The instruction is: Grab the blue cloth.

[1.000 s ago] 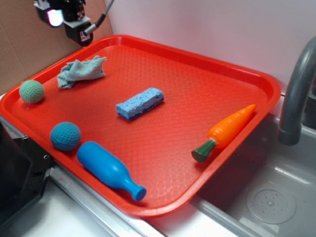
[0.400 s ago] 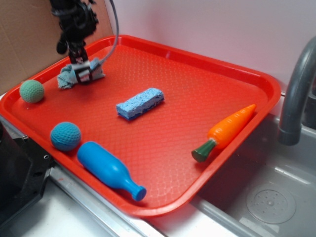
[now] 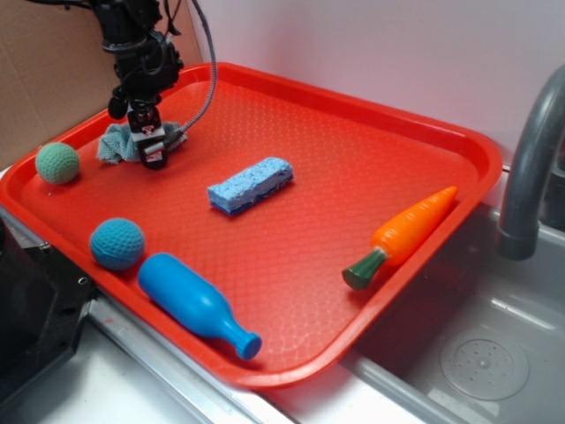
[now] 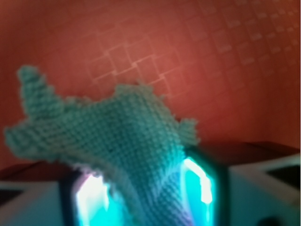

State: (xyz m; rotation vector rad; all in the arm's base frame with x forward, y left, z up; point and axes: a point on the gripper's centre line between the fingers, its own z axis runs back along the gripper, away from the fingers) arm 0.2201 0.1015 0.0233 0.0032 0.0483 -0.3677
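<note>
The blue cloth (image 3: 113,143) is a pale grey-blue wrinkled rag at the tray's far left. My gripper (image 3: 152,150) stands straight down on it, with the fingertips at the tray floor. In the wrist view the cloth (image 4: 108,136) fills the middle and a fold of it runs down between my two lit fingers, one of which is the right finger (image 4: 201,186). The gripper (image 4: 146,200) is closing on that fold. The cloth looks bunched and still rests on the tray.
The red tray (image 3: 371,150) also holds a blue sponge block (image 3: 251,184), a green knit ball (image 3: 56,163), a teal ball (image 3: 116,243), a blue bottle (image 3: 194,305) and a toy carrot (image 3: 406,234). A grey faucet (image 3: 530,168) and a sink are on the right.
My gripper came down from above the tray's far left corner onto the cloth and is closing on it. The cloth has bunched up under the fingers.
</note>
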